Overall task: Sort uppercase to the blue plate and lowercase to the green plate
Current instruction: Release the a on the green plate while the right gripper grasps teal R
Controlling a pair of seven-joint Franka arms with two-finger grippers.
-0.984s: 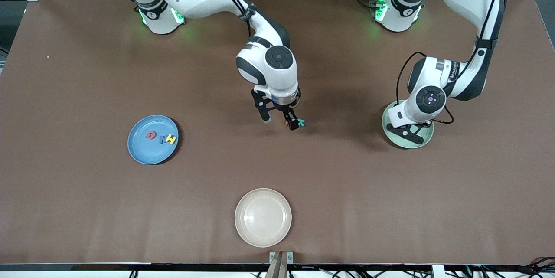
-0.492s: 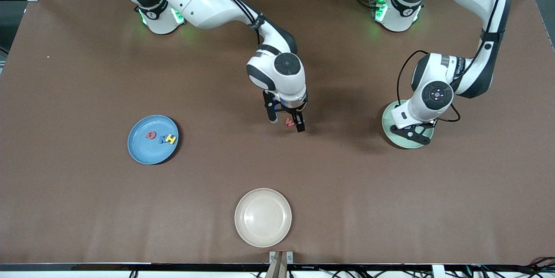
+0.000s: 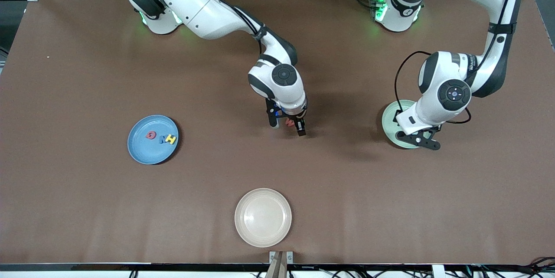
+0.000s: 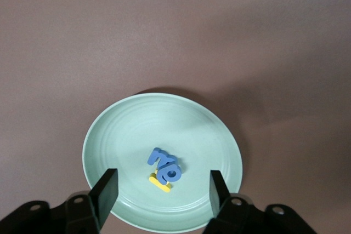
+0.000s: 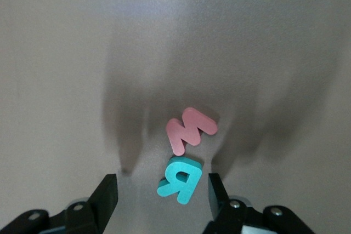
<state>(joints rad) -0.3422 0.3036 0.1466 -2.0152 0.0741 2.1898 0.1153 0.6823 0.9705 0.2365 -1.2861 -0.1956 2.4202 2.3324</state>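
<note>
Blue plate (image 3: 152, 139), matte, round, lying toward right arm's end, carrying foam Q (image 3: 150, 135), W (image 3: 162, 139), H (image 3: 171, 139). Right gripper (image 3: 286, 125) hanging at table centre, fingers parted, gripping nothing, straddling red w (image 5: 190, 130) and teal letter (image 5: 180, 180). Beige plate (image 3: 262, 217) at its 6 o'clock. Left gripper (image 3: 418, 140) hovering over mint green plate (image 4: 126, 135), fingers spread, empty; blue letters (image 4: 164, 166) resting on yellow piece (image 4: 159, 182).

Blue plate (image 3: 141, 152) toward the right arm's end holding red Q (image 3: 150, 135), blue W (image 3: 162, 139), yellow H (image 3: 171, 139), mint-green plate (image 4: 126, 130) holding blue letters (image 4: 164, 167) atop a yellow one (image 4: 160, 183), red w (image 5: 190, 130) touching teal letter (image 5: 180, 180) mid-table
</note>
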